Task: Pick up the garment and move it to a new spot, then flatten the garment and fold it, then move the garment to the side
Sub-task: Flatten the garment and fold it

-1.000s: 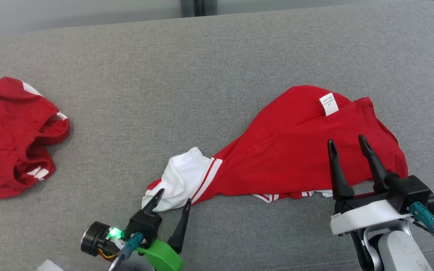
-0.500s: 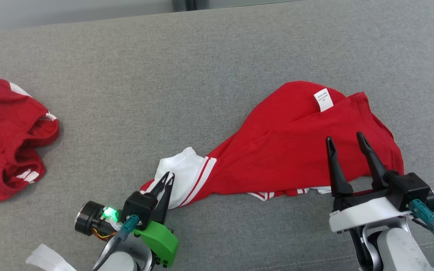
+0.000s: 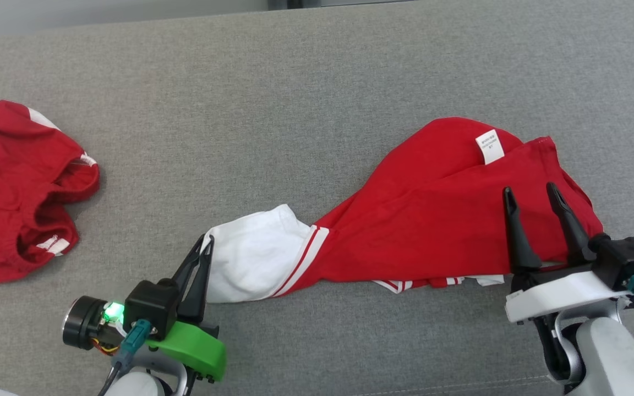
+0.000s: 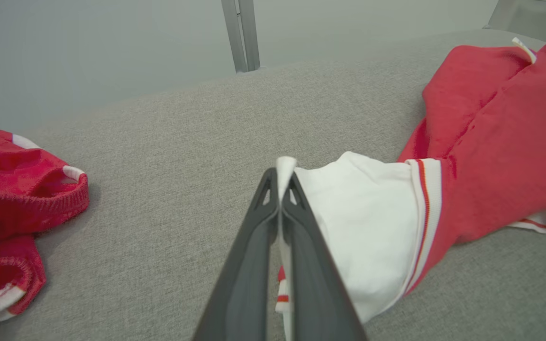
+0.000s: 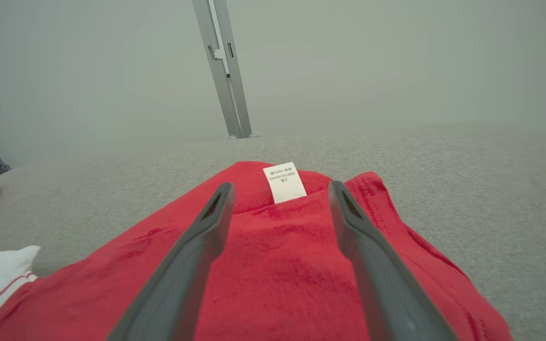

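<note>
Grey cloth counter [image 3: 295, 110]: my left end effector [image 3: 205, 240] pinches the white sleeve [image 3: 256, 258] of the red cotton garment [image 3: 432, 220]; right end effector [image 3: 530, 190] open; I should pull gently.

We take this for a bare test room or lab, though we cannot be sure. A broad grey upholstered surface [image 3: 295, 99], woven like a sofa cushion, is the work area. Just behind its far edge stands a plain pale wall [image 5: 372, 57], split by a grey metal post [image 5: 224, 71]. Whether the surface is a sofa or a padded bench, we cannot tell.
</note>
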You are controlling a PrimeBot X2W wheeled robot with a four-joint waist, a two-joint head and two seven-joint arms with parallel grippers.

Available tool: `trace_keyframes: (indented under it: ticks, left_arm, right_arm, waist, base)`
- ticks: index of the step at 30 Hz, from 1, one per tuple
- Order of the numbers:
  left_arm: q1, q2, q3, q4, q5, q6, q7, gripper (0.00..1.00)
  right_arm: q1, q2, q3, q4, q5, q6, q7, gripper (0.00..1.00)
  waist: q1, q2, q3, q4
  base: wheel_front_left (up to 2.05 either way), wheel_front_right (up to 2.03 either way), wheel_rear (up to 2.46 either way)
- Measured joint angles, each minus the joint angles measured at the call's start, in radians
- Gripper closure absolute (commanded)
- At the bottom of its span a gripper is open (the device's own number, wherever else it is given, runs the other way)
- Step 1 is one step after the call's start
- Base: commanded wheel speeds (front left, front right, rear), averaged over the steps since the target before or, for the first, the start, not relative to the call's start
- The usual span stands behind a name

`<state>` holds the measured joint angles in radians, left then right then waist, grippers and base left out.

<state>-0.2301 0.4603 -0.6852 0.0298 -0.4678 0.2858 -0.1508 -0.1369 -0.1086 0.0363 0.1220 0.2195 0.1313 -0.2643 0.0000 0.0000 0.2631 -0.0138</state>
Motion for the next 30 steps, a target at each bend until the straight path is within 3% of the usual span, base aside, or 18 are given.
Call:
trace_keyframes:
  ticks: [2,5,9,11,16,22,25,30]
  left_arm:
    - [0.009,0.012,0.007,-0.016,-0.008,0.005,0.002,1.00]
    - [0.018,0.019,0.013,-0.032,-0.014,0.014,0.008,1.00]
    - [0.018,0.023,0.011,-0.045,-0.014,0.015,0.017,1.00]
    - [0.017,0.023,0.008,-0.046,-0.013,0.015,0.017,1.00]
    - [0.014,0.021,0.004,-0.044,-0.013,0.015,0.017,1.00]
    - [0.014,0.019,0.001,-0.036,-0.013,0.015,0.016,1.00]
    - [0.014,0.018,0.000,-0.031,-0.013,0.015,0.016,1.00]
    - [0.003,0.019,0.001,-0.029,-0.012,0.017,-0.001,1.00]
  right_arm:
    - [-0.034,-0.065,0.028,0.053,0.083,0.000,0.000,0.00]
    - [-0.120,-0.213,0.112,0.115,0.194,0.000,0.022,0.00]
    - [-0.216,-0.390,0.211,0.160,0.350,-0.001,0.164,0.00]
    - [-0.246,-0.448,0.244,0.166,0.413,-0.001,0.220,0.00]
    - [-0.291,-0.541,0.295,0.178,0.507,-0.001,0.340,0.00]
    - [-0.317,-0.577,0.339,0.179,0.547,-0.001,0.381,0.02]
    - [-0.320,-0.583,0.360,0.175,0.556,-0.001,0.381,1.00]
    - [-0.326,-0.605,0.378,0.158,0.560,-0.001,0.342,1.00]
  waist:
    - [0.0000,0.0000,0.005,0.008]
    - [0.0000,0.0000,0.013,0.016]
    - [0.0000,0.0000,0.026,0.028]
    - [0.0000,0.0000,0.032,0.037]
    - [0.0000,0.0000,0.046,0.060]
    - [0.0000,0.0000,0.057,0.081]
    - [0.0000,0.0000,0.059,0.086]
    - [0.0000,0.0001,0.053,0.086]
  base:
    - [0.00,0.00,0.00]
    - [0.00,0.00,0.00]
    - [0.00,0.00,0.00]
    - [0.00,0.00,0.00]
    - [0.00,0.00,0.00]
    - [0.00,0.00,0.00]
    - [0.00,0.00,0.00]
    - [0.00,0.00,0.00]
